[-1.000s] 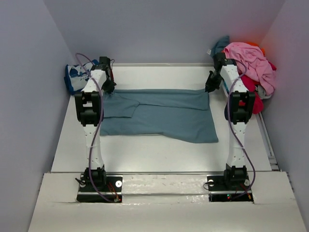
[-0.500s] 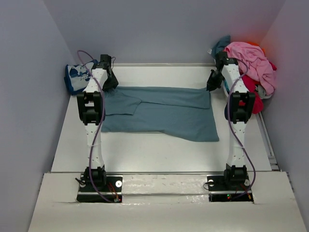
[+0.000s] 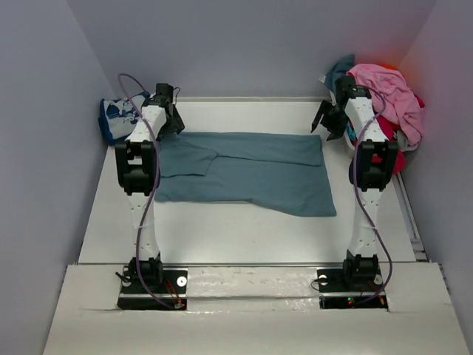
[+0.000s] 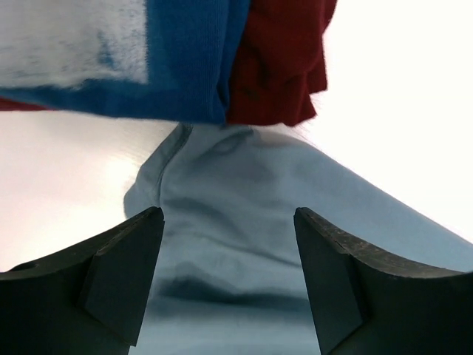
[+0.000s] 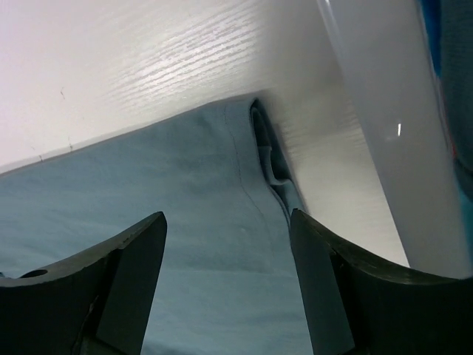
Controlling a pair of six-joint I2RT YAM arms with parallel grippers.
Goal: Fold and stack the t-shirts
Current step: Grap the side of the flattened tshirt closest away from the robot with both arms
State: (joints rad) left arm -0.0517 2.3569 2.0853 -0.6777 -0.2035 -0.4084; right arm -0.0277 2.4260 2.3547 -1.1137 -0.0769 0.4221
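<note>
Shirt from above: the slate-blue tee (image 3: pixel 251 174) lay folded into a wide band across the middle of the table (image 3: pixel 222 237).
Arms from above: the left gripper (image 3: pixel 170 120) stood over the tee's far left corner, and the right gripper (image 3: pixel 329 118) was over its far right corner.
Other tees from above: a printed blue tee (image 3: pixel 116 118) sat at the table's far left edge, and a pink tee (image 3: pixel 384 92) topped a heap at the far right.
Left wrist: the left gripper was spread wide and empty, with the slate-blue tee's rumpled corner beneath it. The printed blue tee and a dark red tee (image 4: pixel 281 66) lay just past that corner.
Right wrist: the right gripper was spread wide and empty, above the slate-blue tee's seamed corner resting on the table.
</note>
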